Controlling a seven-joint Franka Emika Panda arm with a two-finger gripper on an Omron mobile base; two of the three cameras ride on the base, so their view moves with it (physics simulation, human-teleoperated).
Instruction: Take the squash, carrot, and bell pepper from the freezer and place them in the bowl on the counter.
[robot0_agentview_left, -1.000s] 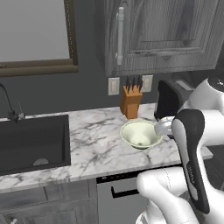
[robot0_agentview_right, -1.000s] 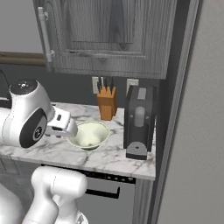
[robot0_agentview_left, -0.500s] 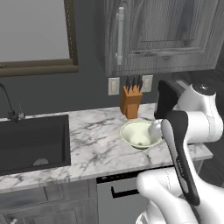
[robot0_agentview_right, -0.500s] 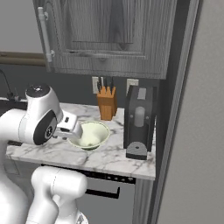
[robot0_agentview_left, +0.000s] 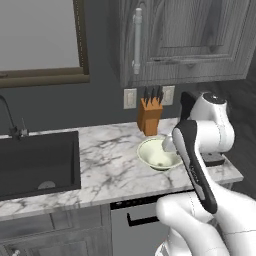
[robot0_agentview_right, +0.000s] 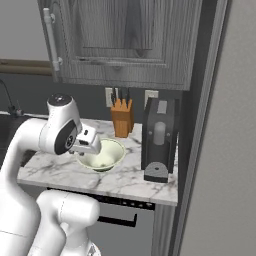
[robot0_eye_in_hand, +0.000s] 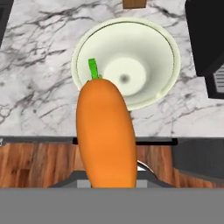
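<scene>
Counter: I see a white grey-veined marble slab (robot0_agentview_left: 107, 165).
On it: pale cream-green round bowl (robot0_agentview_left: 158, 153), wooden knife block (robot0_agentview_left: 149, 116), black coffee machine (robot0_agentview_right: 159, 140).

The white arm is rising from the base, bending at its dark elbow joint and reaching forward and down, with the wrist turned so the hand is pointing toward the counter top. The gripper (robot0_agentview_right: 98, 145) is sitting low at the end of the forearm, its jaws closed on the carrot (robot0_eye_in_hand: 106, 134). In the hand view the carrot is standing up from between the finger tips, its green tip pointing away from the hand
</scene>
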